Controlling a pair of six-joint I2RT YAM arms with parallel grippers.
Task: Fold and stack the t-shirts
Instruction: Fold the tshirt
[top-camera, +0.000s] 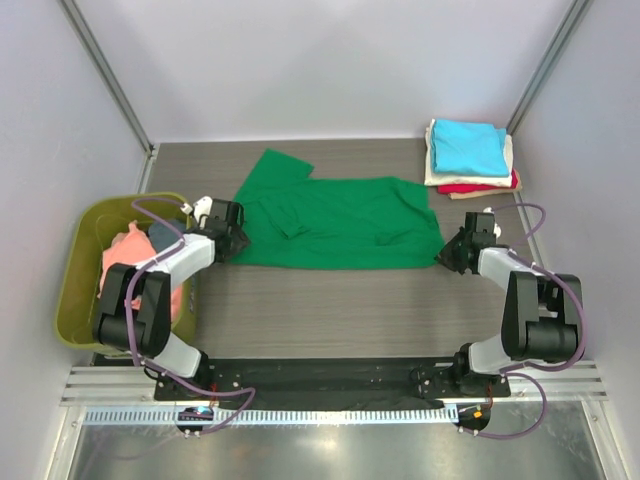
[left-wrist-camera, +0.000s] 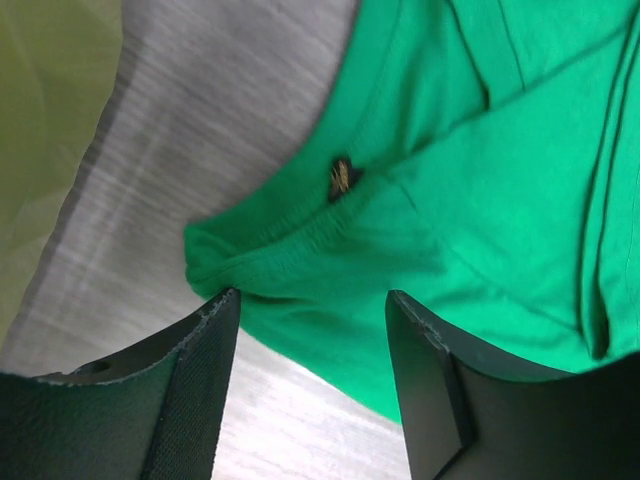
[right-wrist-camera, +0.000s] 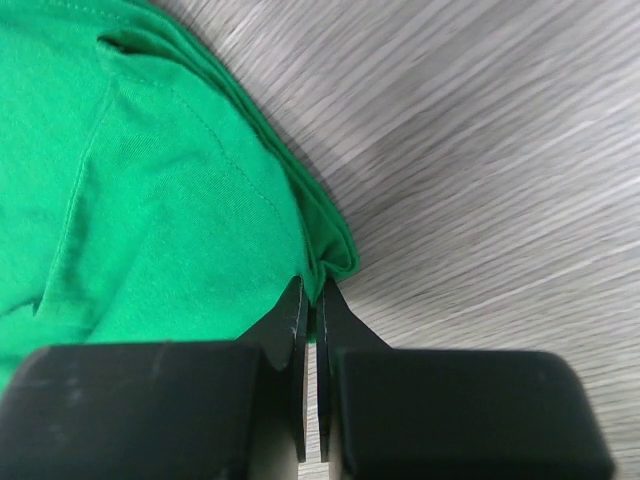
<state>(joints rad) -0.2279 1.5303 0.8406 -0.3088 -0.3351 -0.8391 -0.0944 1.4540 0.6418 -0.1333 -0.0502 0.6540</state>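
We see the green shirt (top-camera: 340, 225) lying spread out in the middle of the table (top-camera: 330, 310), with one sleeve pointing to the far side. The left gripper (left-wrist-camera: 310, 300) stands open at the shirt's left edge, with a bunched fold of cloth just before its jaws. The right gripper (right-wrist-camera: 312, 285) is closed on the shirt's right corner. At the far right we see a stack: a cyan shirt (top-camera: 468, 145) on a cream shirt (top-camera: 432, 170) on a red shirt (top-camera: 480, 187). A pink shirt (top-camera: 120, 262) lies in the tub (top-camera: 75, 300) at the left.

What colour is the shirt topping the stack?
The top shirt is cyan; top external view shows it best.
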